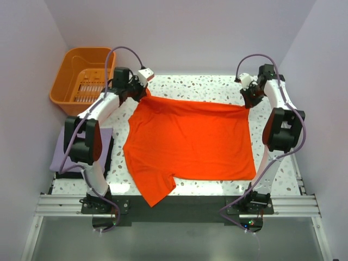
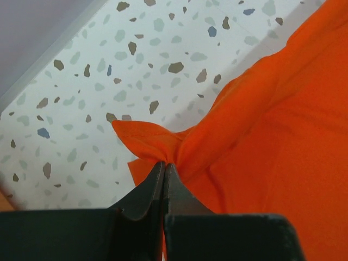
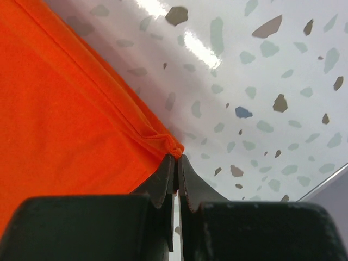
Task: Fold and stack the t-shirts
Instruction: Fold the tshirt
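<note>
The orange-red t-shirt (image 1: pixel 190 141) is spread across the speckled surface (image 1: pixel 206 84); one far corner is clamped in the left pincer (image 1: pixel 144 92), the other in the right pincer (image 1: pixel 248 101). The lavender t-shirt (image 1: pixel 61 155) is seen at the left edge.

White-and-black arms (image 1: pixel 101 111), purple cables (image 1: pixel 125 48)

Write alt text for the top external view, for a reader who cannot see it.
An orange shirt lies spread on a speckled table, its two far corners pinched by the left gripper and right gripper. A purple shirt lies beside the left arm; an orange basket sits far left.
</note>
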You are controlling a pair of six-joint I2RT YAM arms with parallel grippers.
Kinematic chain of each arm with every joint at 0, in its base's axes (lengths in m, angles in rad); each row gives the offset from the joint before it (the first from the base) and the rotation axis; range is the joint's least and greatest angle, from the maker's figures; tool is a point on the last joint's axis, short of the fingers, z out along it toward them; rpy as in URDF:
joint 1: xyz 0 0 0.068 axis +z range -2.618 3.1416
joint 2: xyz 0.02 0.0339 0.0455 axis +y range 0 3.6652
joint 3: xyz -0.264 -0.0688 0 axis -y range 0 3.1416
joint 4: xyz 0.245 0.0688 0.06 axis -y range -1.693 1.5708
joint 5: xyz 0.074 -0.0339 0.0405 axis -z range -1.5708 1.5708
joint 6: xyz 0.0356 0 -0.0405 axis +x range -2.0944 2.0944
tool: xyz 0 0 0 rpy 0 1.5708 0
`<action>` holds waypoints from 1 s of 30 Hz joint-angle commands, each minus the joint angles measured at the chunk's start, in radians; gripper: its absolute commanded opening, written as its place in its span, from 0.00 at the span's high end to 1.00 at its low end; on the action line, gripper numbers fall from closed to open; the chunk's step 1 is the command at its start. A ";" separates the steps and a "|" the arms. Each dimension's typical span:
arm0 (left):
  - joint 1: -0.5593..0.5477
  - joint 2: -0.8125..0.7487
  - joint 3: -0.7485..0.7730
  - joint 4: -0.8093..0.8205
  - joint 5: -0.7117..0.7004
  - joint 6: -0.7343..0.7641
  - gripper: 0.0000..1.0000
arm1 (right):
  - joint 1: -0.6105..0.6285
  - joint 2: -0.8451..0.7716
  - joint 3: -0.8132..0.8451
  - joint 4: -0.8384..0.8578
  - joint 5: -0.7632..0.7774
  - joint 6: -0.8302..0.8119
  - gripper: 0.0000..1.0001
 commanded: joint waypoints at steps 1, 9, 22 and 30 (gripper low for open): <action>0.002 -0.142 -0.064 -0.002 -0.029 0.004 1.00 | -0.009 -0.089 -0.040 -0.040 -0.037 -0.071 1.00; -0.050 -0.271 -0.224 -0.091 -0.124 -0.074 1.00 | -0.009 -0.127 -0.129 -0.071 -0.046 -0.121 1.00; -0.177 -0.345 -0.422 -0.163 -0.386 -0.325 1.00 | -0.012 -0.149 -0.215 -0.052 -0.014 -0.180 1.00; -0.173 -0.347 -0.402 -0.180 -0.397 -0.301 1.00 | -0.011 -0.170 -0.247 -0.057 -0.002 -0.210 1.00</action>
